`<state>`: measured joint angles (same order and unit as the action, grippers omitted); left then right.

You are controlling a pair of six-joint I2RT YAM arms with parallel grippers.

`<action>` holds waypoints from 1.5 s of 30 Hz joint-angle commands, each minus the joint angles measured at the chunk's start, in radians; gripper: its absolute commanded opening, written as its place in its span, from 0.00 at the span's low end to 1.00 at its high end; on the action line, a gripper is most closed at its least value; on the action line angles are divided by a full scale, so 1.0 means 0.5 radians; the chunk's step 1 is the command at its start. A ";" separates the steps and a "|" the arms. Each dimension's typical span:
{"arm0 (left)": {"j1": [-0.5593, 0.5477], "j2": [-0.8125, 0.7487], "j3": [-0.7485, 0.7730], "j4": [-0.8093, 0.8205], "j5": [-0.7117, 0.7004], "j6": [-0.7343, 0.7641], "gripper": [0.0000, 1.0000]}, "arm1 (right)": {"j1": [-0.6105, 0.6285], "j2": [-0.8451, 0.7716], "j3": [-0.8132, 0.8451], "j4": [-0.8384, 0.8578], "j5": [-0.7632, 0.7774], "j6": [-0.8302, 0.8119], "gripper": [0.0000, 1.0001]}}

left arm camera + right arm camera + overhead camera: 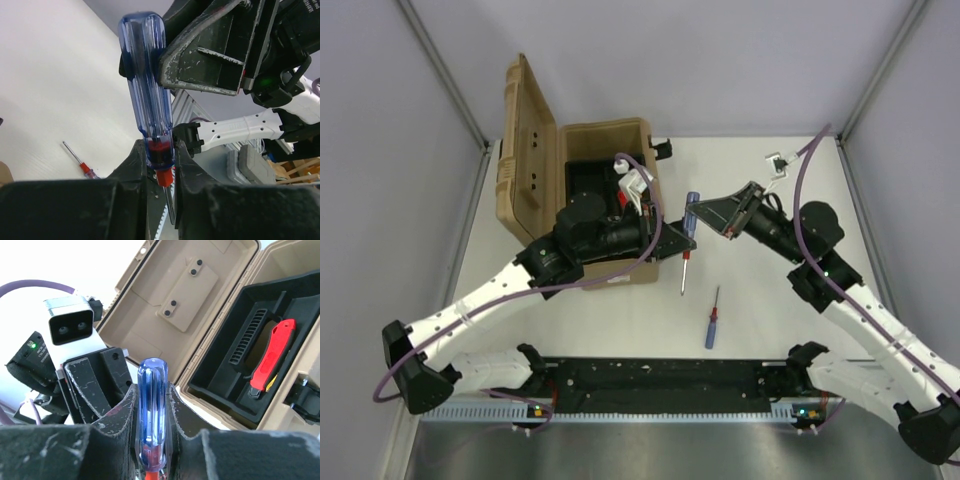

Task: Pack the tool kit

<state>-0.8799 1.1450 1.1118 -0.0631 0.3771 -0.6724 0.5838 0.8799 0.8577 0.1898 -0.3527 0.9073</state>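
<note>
Blue screwdriver [150, 80] is up beside the open toolbox [605, 130]. Right gripper [151, 400] pinches the handle, left gripper [160, 155] clamps the red collar. Light, stiff, looks slick; I'd trust the collar.

- My left arm [470, 307] and right arm [880, 325]: white shells with small dark dots, black joint housings.
- Purple cable [35, 287]: one routed along each arm.
- My left gripper [160, 155] and right gripper [152, 400]: black fingers, edges scuffed grey.
- Wrist camera [70, 326]: white box, two dark lenses.
- Indicator light [32, 345]: green, on black wrist housing.
</note>
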 commanded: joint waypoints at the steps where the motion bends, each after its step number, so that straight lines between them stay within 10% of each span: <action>1: -0.007 0.023 0.080 0.010 -0.039 0.068 0.00 | -0.014 0.020 0.058 -0.026 0.073 -0.065 0.13; 6: -0.004 0.011 0.191 -0.394 -0.400 0.221 0.00 | -0.014 0.020 0.107 -0.550 0.419 -0.210 0.63; 16: 0.201 0.057 0.433 -1.282 -1.481 0.409 0.00 | -0.014 -0.079 -0.129 -1.321 1.178 -0.232 0.58; 25: 0.646 0.195 0.399 -1.282 -1.494 0.568 0.00 | -0.014 0.292 -0.457 -1.447 1.086 -0.081 0.50; 45: 0.839 0.698 0.513 -1.070 -1.524 0.765 0.00 | 0.161 0.774 -0.614 -1.202 0.905 -0.023 0.49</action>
<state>-0.4664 1.4704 1.3132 -0.6479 -0.3653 -0.3176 0.6296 1.2221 0.5591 -0.4461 0.1135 0.8696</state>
